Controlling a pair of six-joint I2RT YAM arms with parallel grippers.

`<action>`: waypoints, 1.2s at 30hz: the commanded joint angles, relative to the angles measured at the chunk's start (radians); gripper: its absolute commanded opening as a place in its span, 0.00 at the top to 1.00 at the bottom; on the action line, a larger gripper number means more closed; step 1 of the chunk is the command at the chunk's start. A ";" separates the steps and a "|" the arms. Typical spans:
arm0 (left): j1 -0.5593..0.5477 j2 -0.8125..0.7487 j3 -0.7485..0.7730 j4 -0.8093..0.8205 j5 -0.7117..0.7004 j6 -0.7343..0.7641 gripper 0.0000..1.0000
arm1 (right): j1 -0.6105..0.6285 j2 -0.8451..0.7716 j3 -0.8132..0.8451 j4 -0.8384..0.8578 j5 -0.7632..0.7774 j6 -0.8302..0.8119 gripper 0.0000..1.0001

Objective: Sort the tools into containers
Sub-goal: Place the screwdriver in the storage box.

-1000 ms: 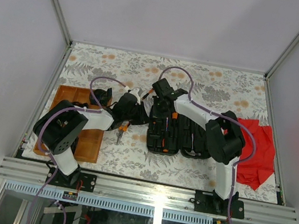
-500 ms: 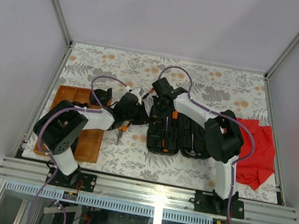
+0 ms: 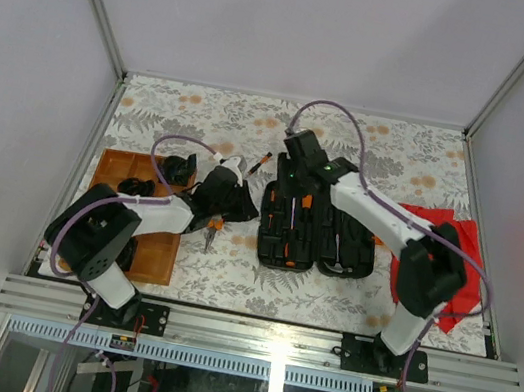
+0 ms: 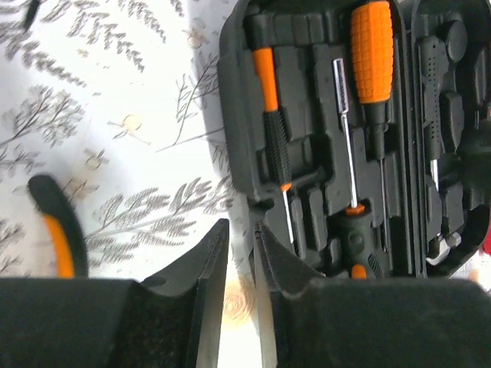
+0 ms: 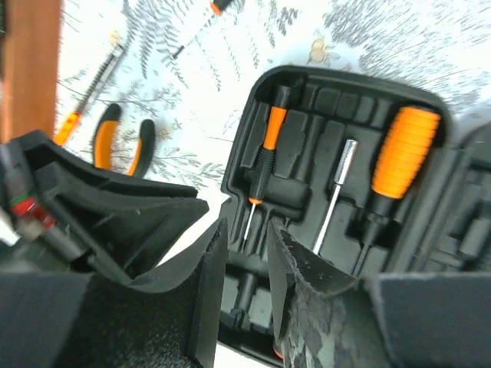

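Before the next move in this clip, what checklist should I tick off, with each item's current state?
1. The tool case lies open, slots reachable: ok.
2. The right hand is empty, jaws apart: ok.
3. The left hand is empty, jaws nearly together: ok.
4. All tools put away: not ok; pliers and a small screwdriver lie on the table outside the case.
5. What the wooden tray holds: cannot tell; the left arm covers part of it.

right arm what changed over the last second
Its elbow swung out rightward over the red cloth, and the right gripper shifted slightly right and farther away, jaws now parted, holding nothing. The left gripper, tool case and wooden tray stayed put.
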 commanded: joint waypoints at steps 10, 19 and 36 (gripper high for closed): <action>-0.007 -0.318 0.033 -0.299 -0.320 0.010 0.59 | 0.009 -0.582 -0.566 0.271 0.036 -0.063 0.60; -0.004 -0.083 0.348 -0.460 -0.432 0.195 0.39 | 0.009 -0.893 -0.850 0.334 -0.066 -0.049 0.50; 0.123 0.363 0.737 -0.512 -0.290 0.355 0.30 | 0.009 -0.947 -0.912 0.299 -0.119 -0.034 0.47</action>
